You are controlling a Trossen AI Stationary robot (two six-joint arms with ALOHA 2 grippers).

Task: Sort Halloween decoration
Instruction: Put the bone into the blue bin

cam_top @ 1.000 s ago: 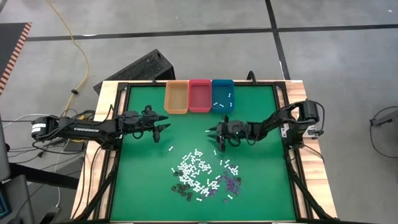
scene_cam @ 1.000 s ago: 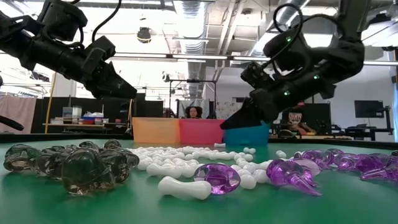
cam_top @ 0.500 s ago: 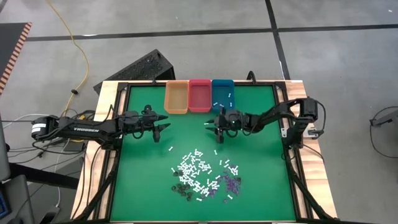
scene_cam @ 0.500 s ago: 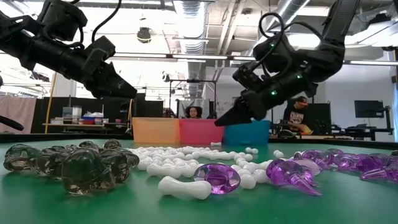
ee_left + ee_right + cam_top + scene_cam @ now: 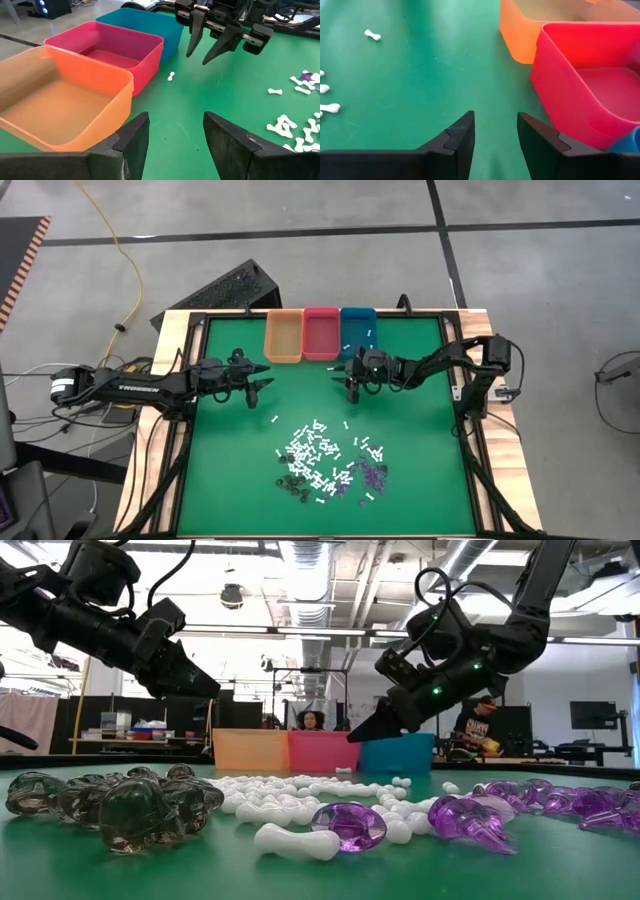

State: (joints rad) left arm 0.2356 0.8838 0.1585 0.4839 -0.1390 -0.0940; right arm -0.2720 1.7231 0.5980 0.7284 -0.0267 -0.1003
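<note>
The Halloween decoration [image 5: 325,462] lies scattered on the green tabletop [image 5: 410,480] toward 6 o'clock of the high view: white bone-shaped sticks [image 5: 295,840], purple bits [image 5: 352,825] and dark translucent bits [image 5: 135,812]. A few white pieces lie in the teal bin [image 5: 358,333], which stands at 12 o'clock in a row with the pink bin [image 5: 321,333] and the orange bin [image 5: 284,337], and one lone stick [image 5: 171,76] lies on the tabletop just beside the pink bin.

The right gripper [image 5: 345,382] hovers just in front of the teal and pink bins, its fingers [image 5: 460,137] apart with nothing between them. The left gripper [image 5: 266,376] waits at 9 o'clock near the orange bin, fingers [image 5: 134,137] spread wide and empty.
</note>
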